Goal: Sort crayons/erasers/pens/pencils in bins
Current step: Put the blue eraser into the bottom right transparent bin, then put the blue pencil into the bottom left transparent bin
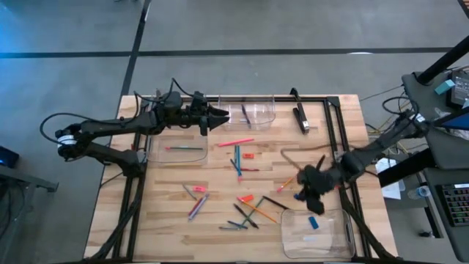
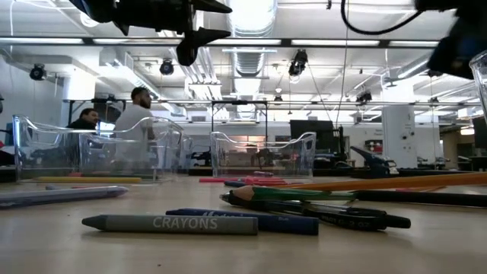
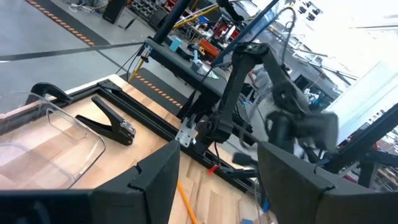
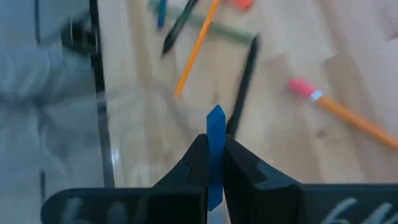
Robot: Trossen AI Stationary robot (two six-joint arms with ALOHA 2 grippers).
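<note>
My right gripper (image 1: 304, 192) hangs over the table's right side, just beyond the near-right bin (image 1: 338, 238), and is shut on a small blue eraser (image 4: 215, 134). Another blue eraser (image 1: 314, 222) lies in that bin. My left gripper (image 1: 222, 117) hovers open and level at the far left, between the left bin (image 1: 157, 155) and the far bin (image 1: 265, 116), with nothing between its fingers (image 3: 155, 186). Loose pens, pencils and crayons (image 1: 245, 209) lie flat on the wood in the middle. My right gripper pinches the blue eraser between its two fingers (image 4: 194, 165), which slant down from the right. The eraser's free end (image 4: 216, 118) sticks out past the fingertips. It is lifted clear of the table, above the pens and pencils.
A long stick (image 1: 183, 148) lies in the left bin. A black clamp (image 1: 300, 117) rests at the far right, beside the black frame rail (image 1: 331, 132). Crayons and pens (image 2: 228, 221) lie close to the near edge. People (image 2: 133, 114) sit beyond the table.
</note>
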